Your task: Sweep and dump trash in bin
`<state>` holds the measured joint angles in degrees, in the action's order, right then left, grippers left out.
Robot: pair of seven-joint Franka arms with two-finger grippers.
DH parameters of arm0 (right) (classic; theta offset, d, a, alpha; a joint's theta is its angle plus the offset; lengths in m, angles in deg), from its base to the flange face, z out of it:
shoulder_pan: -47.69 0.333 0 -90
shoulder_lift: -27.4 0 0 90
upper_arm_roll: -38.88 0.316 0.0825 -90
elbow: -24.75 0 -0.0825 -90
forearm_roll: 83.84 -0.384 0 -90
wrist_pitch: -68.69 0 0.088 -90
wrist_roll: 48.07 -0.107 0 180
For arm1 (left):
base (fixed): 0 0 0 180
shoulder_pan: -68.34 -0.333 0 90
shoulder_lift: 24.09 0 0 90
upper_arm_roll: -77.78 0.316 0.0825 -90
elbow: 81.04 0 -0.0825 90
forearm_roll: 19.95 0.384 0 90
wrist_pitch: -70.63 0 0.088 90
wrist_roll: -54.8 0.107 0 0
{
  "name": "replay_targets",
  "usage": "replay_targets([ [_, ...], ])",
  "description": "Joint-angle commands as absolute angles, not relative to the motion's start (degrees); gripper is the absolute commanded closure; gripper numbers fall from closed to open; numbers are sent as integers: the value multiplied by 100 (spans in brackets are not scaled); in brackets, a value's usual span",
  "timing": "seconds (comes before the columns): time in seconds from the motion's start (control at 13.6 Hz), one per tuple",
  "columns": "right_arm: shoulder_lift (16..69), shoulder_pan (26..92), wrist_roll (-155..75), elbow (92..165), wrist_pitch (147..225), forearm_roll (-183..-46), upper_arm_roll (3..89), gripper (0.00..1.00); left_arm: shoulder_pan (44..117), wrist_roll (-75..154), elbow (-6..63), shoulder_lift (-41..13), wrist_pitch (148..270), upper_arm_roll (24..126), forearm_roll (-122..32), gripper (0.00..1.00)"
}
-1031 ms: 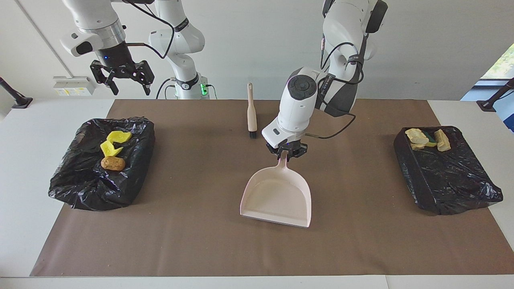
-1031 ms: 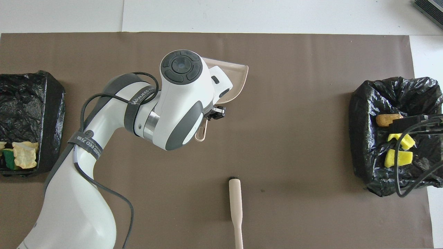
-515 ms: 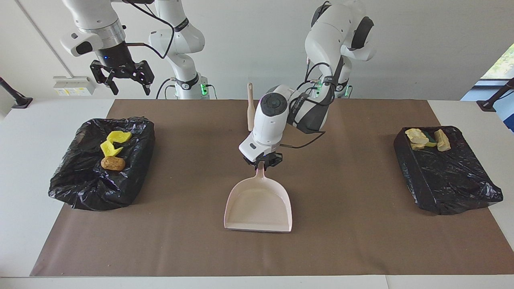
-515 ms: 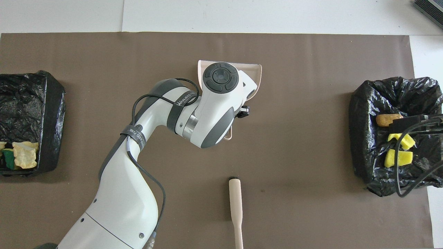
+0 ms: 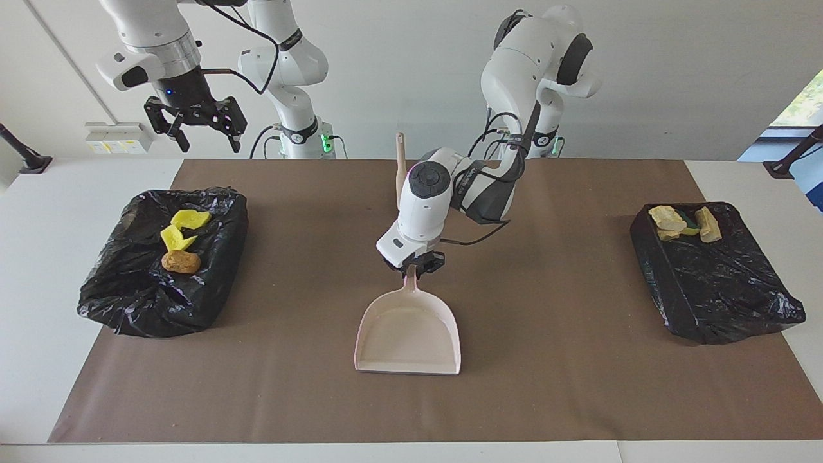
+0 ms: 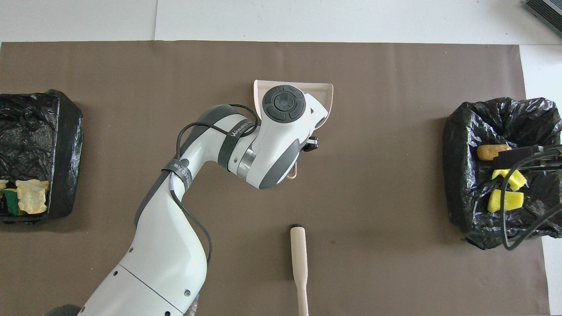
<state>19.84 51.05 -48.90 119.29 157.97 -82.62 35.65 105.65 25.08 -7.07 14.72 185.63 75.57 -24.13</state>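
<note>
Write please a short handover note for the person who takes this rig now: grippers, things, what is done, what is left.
Left gripper: shut on the pink plastic dustpan, mid-mat, pan empty.
Right gripper: open, waiting over its end of the table.
Beige-handled brush: lies free, nearer the robots than the dustpan.
Trash: yellow and brown lumps in one black-lined bin; tan and green lumps in the other bin.
Done: no trash visible on the mat.
Left: probably set the dustpan down.

Partly legible white lettering, perhaps "WANJEED", on the black cable strap (image 6: 237,130) around the left arm (image 6: 162,245)
</note>
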Motion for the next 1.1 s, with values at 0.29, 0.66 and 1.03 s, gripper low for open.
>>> replay_targets([
  [0.29, 1984, 5033, -4966, 11905, 15773, -8366, 3598, 0, 10334, 3657, 138, 485, 18428, 7672, -2496, 31],
  [0.66, 1984, 5033, -4966, 11905, 15773, -8366, 3598, 0, 9701, 4826, 466, -571, 17313, 7725, -2461, 0],
  [1.03, 1984, 5033, -4966, 11905, 15773, -8366, 3598, 0, 8813, 5890, 457, -1528, 16337, 7760, -2206, 0],
])
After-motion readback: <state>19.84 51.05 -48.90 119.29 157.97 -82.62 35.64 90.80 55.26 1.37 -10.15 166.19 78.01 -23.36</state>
